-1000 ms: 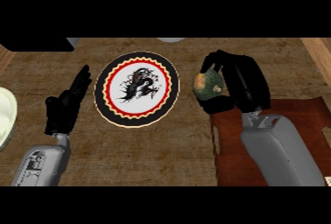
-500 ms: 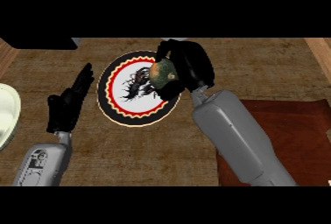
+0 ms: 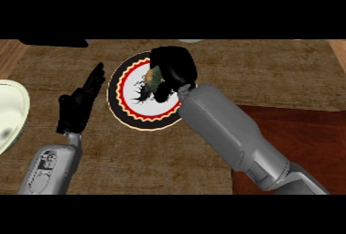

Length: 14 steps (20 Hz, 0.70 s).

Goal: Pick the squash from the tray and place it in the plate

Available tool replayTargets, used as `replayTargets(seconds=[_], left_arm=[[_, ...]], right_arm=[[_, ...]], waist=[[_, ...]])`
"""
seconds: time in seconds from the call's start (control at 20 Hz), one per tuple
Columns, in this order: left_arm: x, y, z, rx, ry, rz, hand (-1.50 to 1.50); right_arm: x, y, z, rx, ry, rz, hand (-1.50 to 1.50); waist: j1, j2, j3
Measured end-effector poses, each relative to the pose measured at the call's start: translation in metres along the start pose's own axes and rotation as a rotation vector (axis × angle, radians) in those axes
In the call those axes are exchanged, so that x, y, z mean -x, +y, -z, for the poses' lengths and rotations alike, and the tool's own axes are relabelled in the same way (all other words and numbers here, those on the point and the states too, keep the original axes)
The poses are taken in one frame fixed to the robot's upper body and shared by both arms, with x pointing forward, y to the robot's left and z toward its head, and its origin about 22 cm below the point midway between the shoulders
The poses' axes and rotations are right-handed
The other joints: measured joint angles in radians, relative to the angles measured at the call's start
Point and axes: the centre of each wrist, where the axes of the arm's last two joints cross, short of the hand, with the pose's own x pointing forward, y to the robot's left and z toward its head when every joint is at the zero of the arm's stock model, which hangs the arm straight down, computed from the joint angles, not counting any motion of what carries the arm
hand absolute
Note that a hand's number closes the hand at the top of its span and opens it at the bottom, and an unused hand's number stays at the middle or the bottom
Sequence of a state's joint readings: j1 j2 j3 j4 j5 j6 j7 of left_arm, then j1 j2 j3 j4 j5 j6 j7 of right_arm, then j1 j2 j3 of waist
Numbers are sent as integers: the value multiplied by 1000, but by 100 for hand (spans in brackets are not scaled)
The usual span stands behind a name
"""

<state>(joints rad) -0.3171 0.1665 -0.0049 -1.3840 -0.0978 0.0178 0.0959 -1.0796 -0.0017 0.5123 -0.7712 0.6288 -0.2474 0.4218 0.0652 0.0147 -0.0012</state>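
Note:
The plate [image 3: 132, 109] lies on the wooden counter, white with a red and black zigzag rim and a black figure in its middle. My right hand [image 3: 174, 72] is over the plate's upper right part, fingers curled round the squash [image 3: 153, 77], a greenish-tan lump that shows only at the hand's left side. Whether the squash touches the plate I cannot tell. The dark red tray [image 3: 304, 132] sits at the right, partly under my right forearm. My left hand [image 3: 79, 101] rests open, fingers straight, just left of the plate.
A pale green round dish [image 3: 10, 114] is cut off by the left edge. A dark object [image 3: 54, 42] and a light rim [image 3: 191, 40] lie at the counter's far edge.
My right hand has carried the squash leftward from near the tray to over the plate. The left hand has stayed in place.

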Motion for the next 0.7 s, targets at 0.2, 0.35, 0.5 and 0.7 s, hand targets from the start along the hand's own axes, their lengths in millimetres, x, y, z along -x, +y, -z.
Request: replayTargets(seconds=[0.2, 0.35, 0.5, 0.7], left_arm=[[-1, -6, 3, 16, -10, 4, 0], [-5, -14, 7, 31, -23, 6, 0], [-10, -15, 7, 47, -35, 4, 0], [-12, -18, 10, 54, -37, 4, 0]], right_arm=[[16, 17, 2, -48, 93, 39, -150], [26, 27, 0, -72, 134, 108, -150], [31, 32, 0, -75, 155, 149, -150], [33, 36, -3, -49, 137, 263, -150]], waist=[[22, 7, 0], [37, 11, 1], [54, 14, 1], [61, 17, 2]])
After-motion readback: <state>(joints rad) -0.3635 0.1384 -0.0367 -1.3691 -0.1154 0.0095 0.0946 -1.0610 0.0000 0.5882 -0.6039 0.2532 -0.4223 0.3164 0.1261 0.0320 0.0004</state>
